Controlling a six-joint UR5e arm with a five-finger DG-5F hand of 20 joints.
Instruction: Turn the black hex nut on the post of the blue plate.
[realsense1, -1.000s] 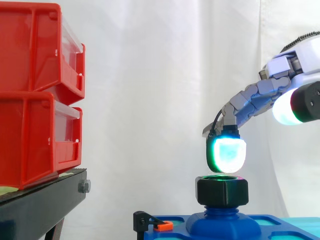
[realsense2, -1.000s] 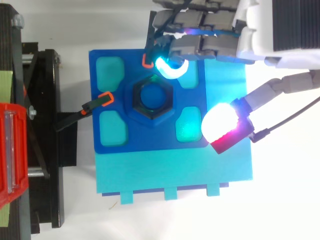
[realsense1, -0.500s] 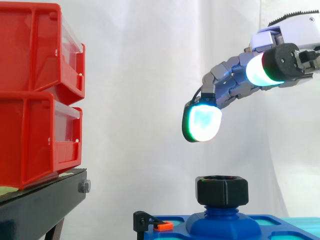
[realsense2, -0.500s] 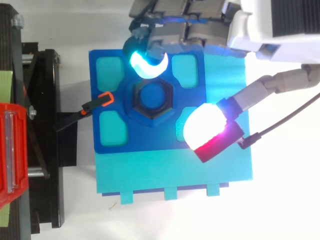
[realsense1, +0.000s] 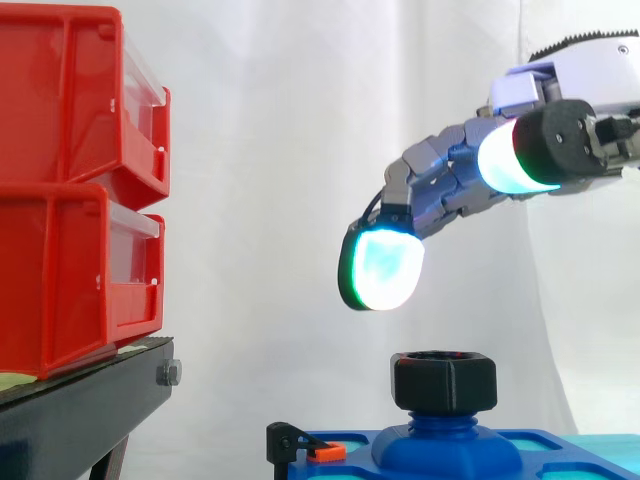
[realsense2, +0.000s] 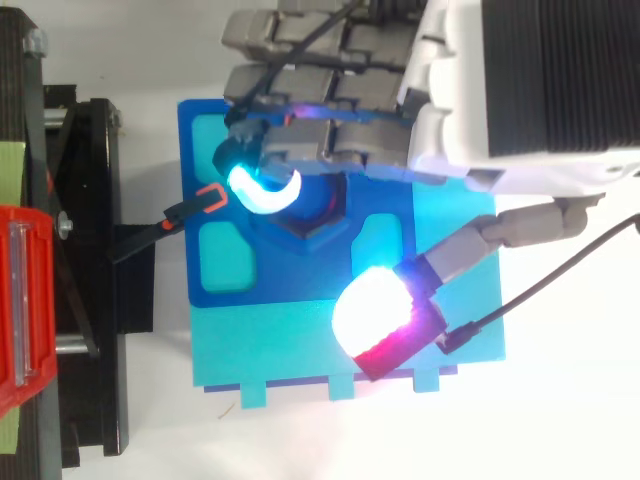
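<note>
The black hex nut (realsense1: 444, 381) sits on the blue post (realsense1: 445, 440) of the blue plate (realsense2: 230, 290); in the top view it is partly covered by the fingers, a sliver (realsense2: 318, 222) showing. My hand (realsense1: 470, 180) hovers well above the nut, reaching in from the right. Its fingers are relaxed and spread, with nothing between them. One glowing pad (realsense1: 381, 269) hangs above and left of the nut. The thumb's pad (realsense2: 375, 308) glows over the cyan base.
Two stacked red bins (realsense1: 80, 190) stand on a black stand (realsense1: 90, 410) at the left. A black clamp with an orange tip (realsense2: 205, 198) grips the plate's left edge. A cyan base (realsense2: 300, 355) lies under the blue plate.
The hand has lifted off the nut and drifted left. In the top view it now covers much of the nut. The nut has not visibly moved.
</note>
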